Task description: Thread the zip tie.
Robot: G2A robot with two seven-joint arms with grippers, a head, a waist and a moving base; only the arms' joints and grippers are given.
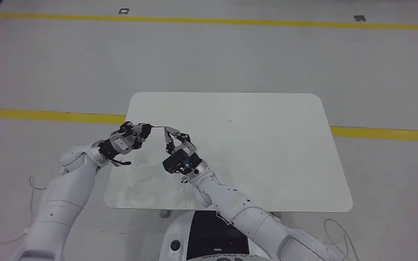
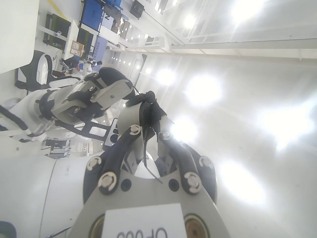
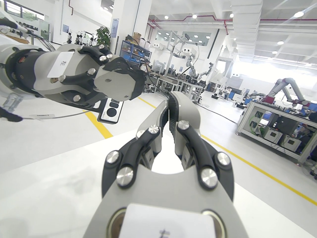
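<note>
A thin black zip tie [image 1: 157, 126] stretches between my two grippers above the left part of the white table [image 1: 261, 143]. My left gripper [image 1: 145, 128] is shut on one end. In the left wrist view the tie [image 2: 146, 134] runs down between the shut, black-tipped fingers [image 2: 135, 115] of the left gripper [image 2: 148, 100]. My right gripper [image 1: 168, 132] is shut on the other end. In the right wrist view the tie [image 3: 156, 85] reaches from the left gripper [image 3: 138, 80] to the pinched tips of the right gripper [image 3: 169, 96]. Both grippers are held off the table.
The table's left edge [image 1: 124, 137] lies just under the left gripper, and its surface extends far to the right of both arms. A yellow floor line [image 1: 52, 116] runs behind the table.
</note>
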